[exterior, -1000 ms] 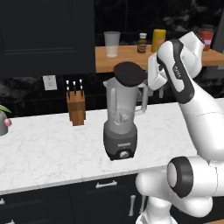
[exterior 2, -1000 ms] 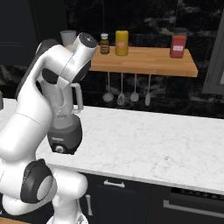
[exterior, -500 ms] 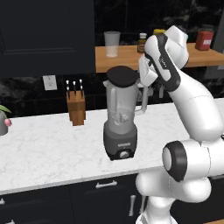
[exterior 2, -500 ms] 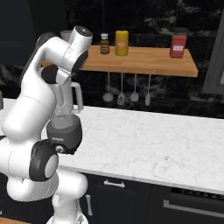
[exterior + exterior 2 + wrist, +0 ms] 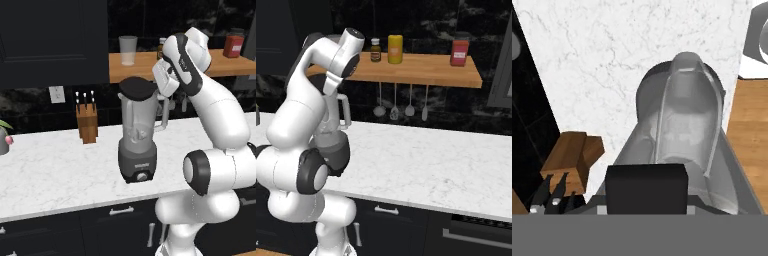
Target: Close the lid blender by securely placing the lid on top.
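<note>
The white marble table [image 5: 55,170] runs under a wooden shelf [image 5: 421,70] carrying jars. The blender [image 5: 138,142] stands upright on the table near its front edge, jar handle turned toward the arm, with a wooden knife block [image 5: 87,122] well apart on its left. The black lid [image 5: 137,89] sits over the jar's mouth, tipped slightly, gripped at its right edge by the jaws, which are clamped on it [image 5: 159,86].

Black lid [image 5: 137,88], grey-tinted clear blender [image 5: 137,135], white grey-veined marble counter [image 5: 55,165], brown knife block [image 5: 88,123]
</note>
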Robot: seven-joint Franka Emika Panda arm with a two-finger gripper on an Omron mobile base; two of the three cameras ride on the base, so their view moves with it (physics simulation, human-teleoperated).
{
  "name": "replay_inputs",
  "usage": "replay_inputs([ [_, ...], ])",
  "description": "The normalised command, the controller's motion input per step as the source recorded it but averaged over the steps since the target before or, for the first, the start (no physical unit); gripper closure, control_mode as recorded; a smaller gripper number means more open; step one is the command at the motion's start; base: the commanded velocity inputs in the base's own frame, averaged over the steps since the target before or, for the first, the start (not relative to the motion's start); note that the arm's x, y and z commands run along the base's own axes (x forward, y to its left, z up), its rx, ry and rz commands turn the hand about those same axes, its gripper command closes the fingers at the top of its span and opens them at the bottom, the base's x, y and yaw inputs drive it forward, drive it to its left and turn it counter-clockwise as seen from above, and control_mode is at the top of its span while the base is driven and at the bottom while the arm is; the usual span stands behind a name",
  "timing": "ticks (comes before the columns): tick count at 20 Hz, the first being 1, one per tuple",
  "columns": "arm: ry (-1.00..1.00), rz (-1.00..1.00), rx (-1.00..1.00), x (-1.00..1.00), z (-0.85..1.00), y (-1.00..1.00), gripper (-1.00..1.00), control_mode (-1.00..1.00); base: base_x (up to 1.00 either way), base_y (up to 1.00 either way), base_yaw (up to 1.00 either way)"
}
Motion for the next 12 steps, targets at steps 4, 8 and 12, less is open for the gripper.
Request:
replay_inputs([
  [4, 0.00, 0.11, -0.01, 0.00, -0.02, 0.20, 1.00, -1.00, 0.00, 0.00, 0.00],
  [8, 0.02, 0.02, -0.03, -0.01, 0.00, 0.05, 1.00, -1.00, 0.00, 0.00, 0.00],
  [12, 0.01, 0.00, -0.03, -0.21, 0.00, 0.00, 1.00, -1.00, 0.00, 0.00, 0.00],
])
